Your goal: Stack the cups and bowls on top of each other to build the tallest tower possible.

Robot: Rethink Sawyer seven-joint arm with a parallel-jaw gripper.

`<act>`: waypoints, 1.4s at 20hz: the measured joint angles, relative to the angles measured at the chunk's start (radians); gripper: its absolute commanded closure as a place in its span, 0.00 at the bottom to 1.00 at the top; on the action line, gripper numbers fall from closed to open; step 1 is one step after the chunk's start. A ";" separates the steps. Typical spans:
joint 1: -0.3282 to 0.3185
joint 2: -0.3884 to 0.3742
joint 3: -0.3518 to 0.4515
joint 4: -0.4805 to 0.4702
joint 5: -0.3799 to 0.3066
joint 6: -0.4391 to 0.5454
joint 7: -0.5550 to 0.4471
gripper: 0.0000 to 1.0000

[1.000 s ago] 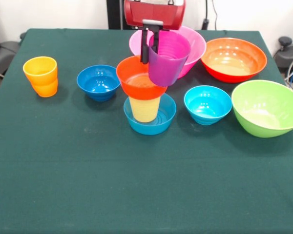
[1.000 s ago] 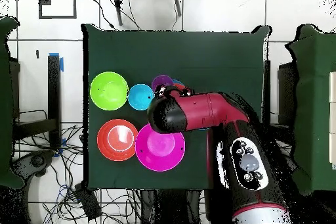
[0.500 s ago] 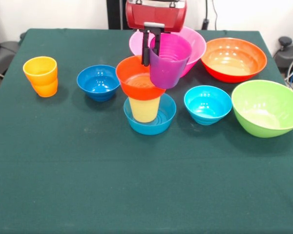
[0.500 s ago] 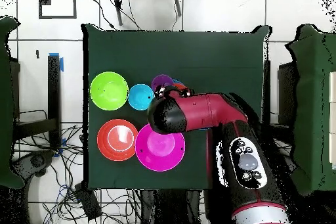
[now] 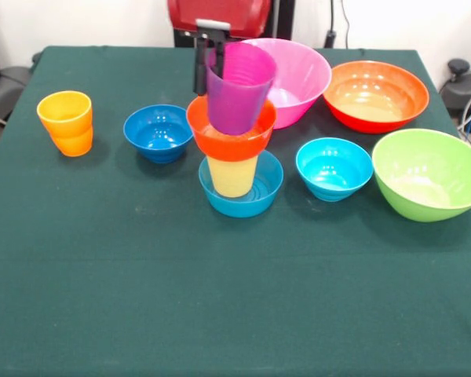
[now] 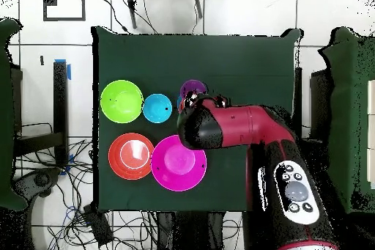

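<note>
Purple cup (image 5: 237, 88) is seen gripped at its rim by the end effector (image 5: 206, 56), one finger down the outer wall on the picture's left; the cup is held slightly tilted, its base seen against the orange-red small bowl (image 5: 230, 135). Whether the base touches the bowl's floor cannot be told.

That bowl is carried on the rim of the pale yellow cup (image 5: 232, 175), which stands upright in the mid-blue small bowl (image 5: 255, 196) on the counter (image 5: 220, 298). Tower is thus made of three pieces, with the purple cup held at its top.

Dark blue small bowl (image 5: 158, 132) is placed just left of the tower in the front view, and the orange cup (image 5: 66, 122) well apart, further left. Cyan small bowl (image 5: 334, 167) lies to the right, with the lime green large bowl (image 5: 429, 173) beside it. Pink large bowl (image 5: 298, 75) and orange-red large bowl (image 5: 375, 95) are set behind.

From overhead, the purple cup (image 6: 193, 89) is seen just past the red arm (image 6: 242, 126), which hides most of the tower.
</note>
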 measured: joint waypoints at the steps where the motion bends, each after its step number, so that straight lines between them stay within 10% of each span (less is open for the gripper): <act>1: -0.004 -0.003 0.001 0.000 0.000 0.000 0.000 1.00; 28: 0.005 -0.003 0.005 0.000 0.000 0.000 0.000 1.00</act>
